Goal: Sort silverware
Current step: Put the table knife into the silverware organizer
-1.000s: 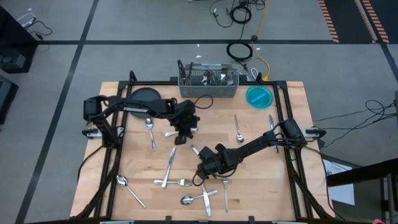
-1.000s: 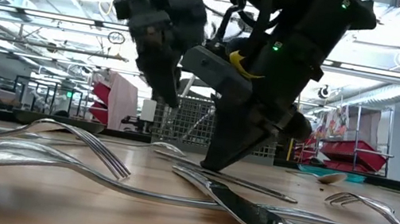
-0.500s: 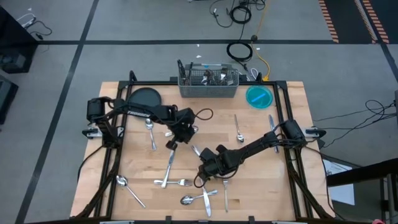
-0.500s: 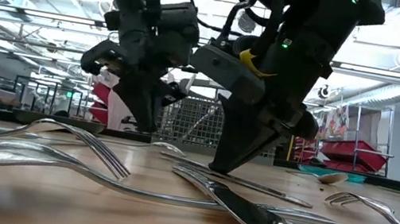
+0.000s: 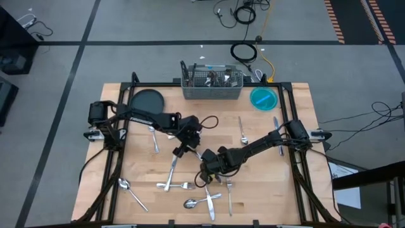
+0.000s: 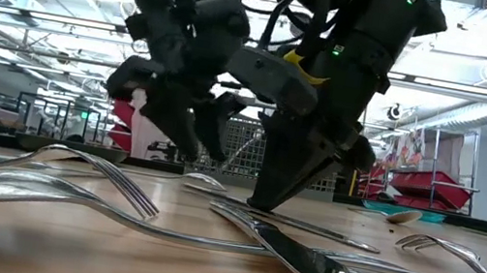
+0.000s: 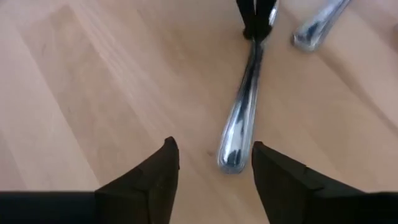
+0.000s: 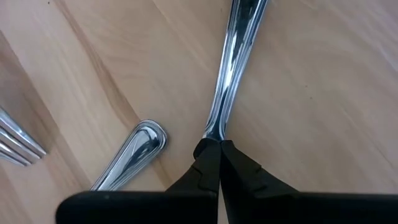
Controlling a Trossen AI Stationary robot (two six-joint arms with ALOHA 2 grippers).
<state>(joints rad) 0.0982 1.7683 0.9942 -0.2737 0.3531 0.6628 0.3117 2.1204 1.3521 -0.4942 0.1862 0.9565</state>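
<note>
Both grippers low over the middle of the wooden table, among the scattered silverware.

The right gripper [image 8: 217, 155], just below the centre of the high view, has its fingers pressed together on the end of a slim silver handle [image 8: 231, 68] lying on the wood, with another handle end [image 8: 134, 152] just beside it. The left gripper [image 7: 214, 165], a little up and left of it in the high view, hangs with its fingers apart, the rounded end of that same slim silver handle lying between the tips. More silverware [image 5: 171, 171] lies loose across the lower half of the table [image 5: 278, 190]. At the table's upper edge stand a wire-mesh caddy [image 5: 212, 85], a dark round plate [image 5: 147, 99] and a blue dish [image 5: 263, 98].
</note>
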